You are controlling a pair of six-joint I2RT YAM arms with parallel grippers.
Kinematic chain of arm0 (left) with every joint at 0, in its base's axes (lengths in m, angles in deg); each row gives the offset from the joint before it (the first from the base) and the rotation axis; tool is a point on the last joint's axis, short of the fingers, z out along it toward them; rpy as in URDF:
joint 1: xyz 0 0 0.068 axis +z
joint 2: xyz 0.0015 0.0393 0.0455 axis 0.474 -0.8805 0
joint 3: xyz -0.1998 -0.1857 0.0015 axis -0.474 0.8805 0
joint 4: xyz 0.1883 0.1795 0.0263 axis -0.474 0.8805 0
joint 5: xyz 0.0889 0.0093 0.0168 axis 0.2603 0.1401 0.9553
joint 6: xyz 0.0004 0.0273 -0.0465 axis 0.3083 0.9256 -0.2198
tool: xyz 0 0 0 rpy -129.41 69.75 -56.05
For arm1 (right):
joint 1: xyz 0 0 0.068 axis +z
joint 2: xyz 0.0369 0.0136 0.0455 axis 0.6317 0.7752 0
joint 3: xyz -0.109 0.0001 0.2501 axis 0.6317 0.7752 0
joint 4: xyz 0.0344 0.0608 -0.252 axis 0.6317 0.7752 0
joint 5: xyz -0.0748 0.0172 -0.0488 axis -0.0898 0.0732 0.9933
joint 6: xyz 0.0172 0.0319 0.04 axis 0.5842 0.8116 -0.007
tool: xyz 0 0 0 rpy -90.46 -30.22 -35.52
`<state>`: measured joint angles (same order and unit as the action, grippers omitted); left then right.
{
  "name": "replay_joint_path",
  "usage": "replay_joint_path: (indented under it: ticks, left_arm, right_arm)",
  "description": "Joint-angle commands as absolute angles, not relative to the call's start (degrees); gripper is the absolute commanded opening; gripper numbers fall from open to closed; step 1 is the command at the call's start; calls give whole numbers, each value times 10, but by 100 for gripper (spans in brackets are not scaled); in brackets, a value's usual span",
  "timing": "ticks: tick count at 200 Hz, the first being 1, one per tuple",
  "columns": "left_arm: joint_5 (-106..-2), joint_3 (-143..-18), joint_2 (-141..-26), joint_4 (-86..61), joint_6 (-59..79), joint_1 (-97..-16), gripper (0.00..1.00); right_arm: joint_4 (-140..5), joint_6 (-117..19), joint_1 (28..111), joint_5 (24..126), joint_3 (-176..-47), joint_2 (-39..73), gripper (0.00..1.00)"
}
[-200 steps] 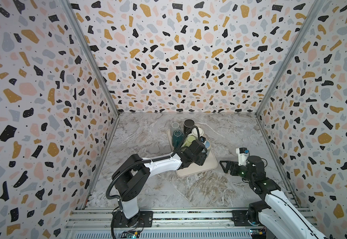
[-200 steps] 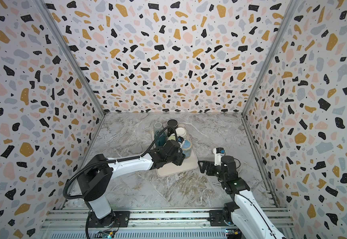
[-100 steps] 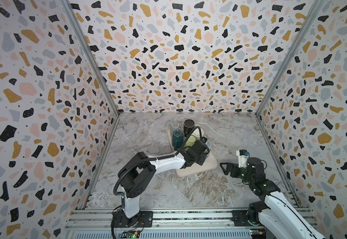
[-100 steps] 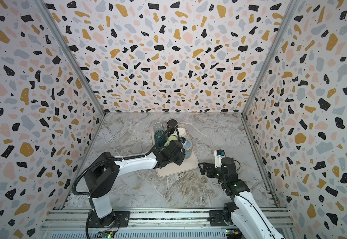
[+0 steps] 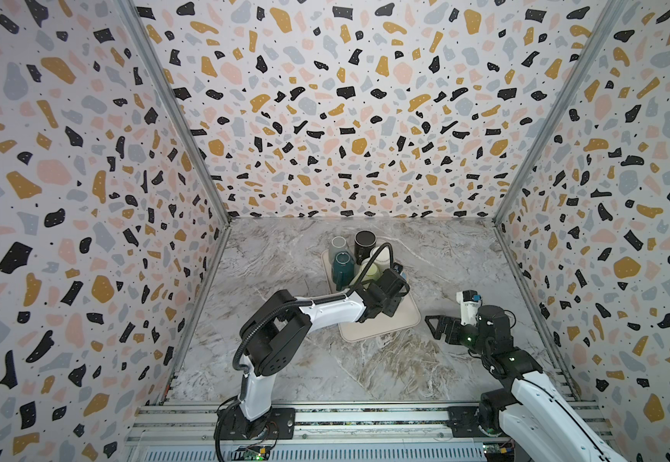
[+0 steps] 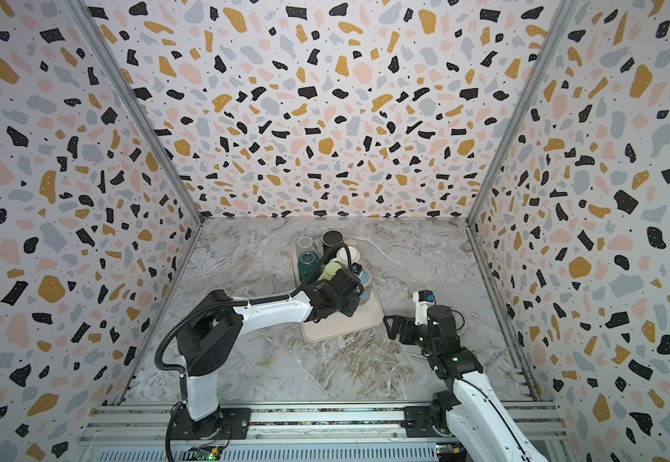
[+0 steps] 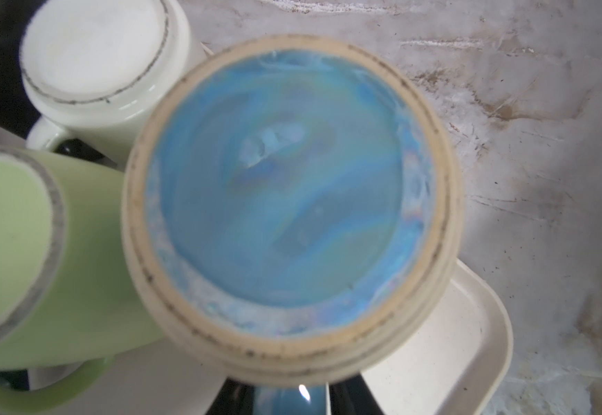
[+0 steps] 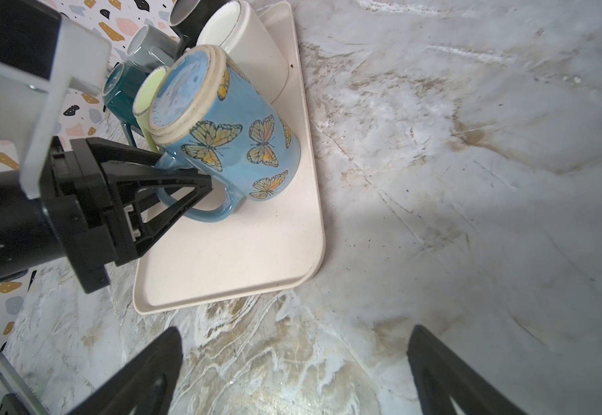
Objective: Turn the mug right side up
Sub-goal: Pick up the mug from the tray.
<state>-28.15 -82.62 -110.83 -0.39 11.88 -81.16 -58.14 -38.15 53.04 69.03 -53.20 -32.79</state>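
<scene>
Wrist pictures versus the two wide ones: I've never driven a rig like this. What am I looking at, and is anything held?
The two wide pictures come from two separate cameras up high, looking down into a walled booth. They show a left arm and a right arm, each ending in a two-finger gripper. The two close pictures come from cameras on the arms' wrists.

On the marble table lies a cream tray. The blue butterfly mug stands on it upside down, beside other mugs.

The left gripper has its fingers on either side of the butterfly mug's handle. Whether they pinch it, I cannot tell. The left wrist picture looks straight at that mug's base.

The right gripper hangs open over bare table, holding nothing.
</scene>
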Motion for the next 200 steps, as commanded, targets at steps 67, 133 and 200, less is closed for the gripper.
replay_joint_path:
  ticks: [67, 133, 200]
  left_arm:
    - [-245, -858, -1117, 13, 114, -814, 12]
    - [-246, -858, -1106, 15, 113, -814, 0]
    - [-253, -849, -1068, -2, 117, -814, 0]
  right_arm:
    - [-568, -375, 529, 686, -542, -334, 99]
    - [-579, -372, 529, 671, -533, -333, 99]
    - [-614, -348, 529, 648, -510, -333, 99]
